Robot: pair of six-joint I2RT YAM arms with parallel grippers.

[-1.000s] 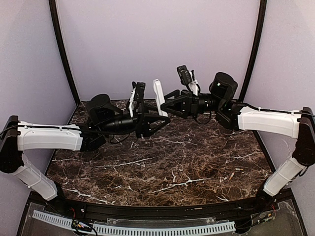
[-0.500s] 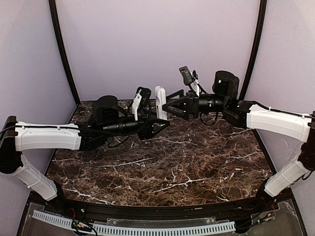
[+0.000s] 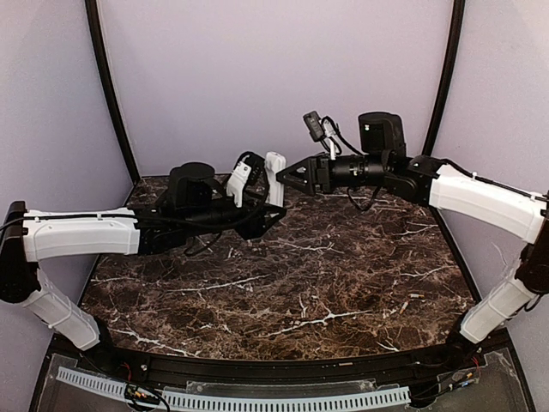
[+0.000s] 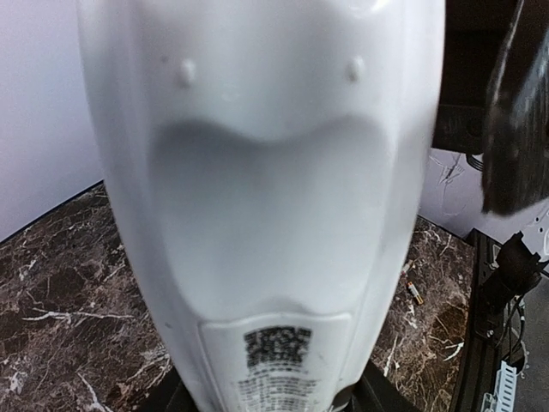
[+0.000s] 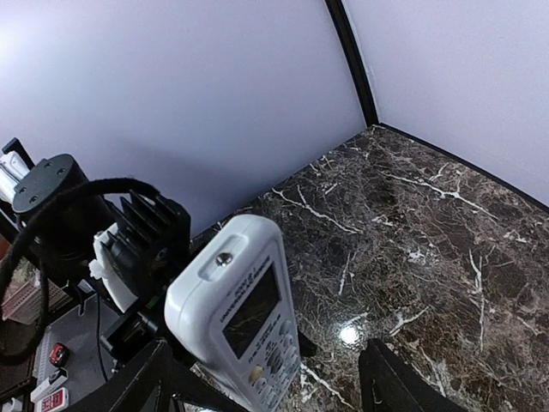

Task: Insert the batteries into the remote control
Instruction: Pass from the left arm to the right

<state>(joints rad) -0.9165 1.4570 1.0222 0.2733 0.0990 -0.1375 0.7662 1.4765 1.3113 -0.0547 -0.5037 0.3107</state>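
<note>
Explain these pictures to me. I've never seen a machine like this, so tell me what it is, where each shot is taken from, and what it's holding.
These are two robot arms bolted at the near edge of a dark marble table. Each arm ends in a two-finger gripper. The wide picture comes from a fixed camera above and behind the arms. The other two come from a small camera on each wrist.

The left gripper holds the remote control upright in the air by its lower end, and its wrist camera sees the plain white back up close. The right gripper is open right beside the remote and holds nothing. Its camera sees the remote's screen and buttons.

Two tiny slim cylinders, probably batteries, lie on the table, away from both grippers.
</note>
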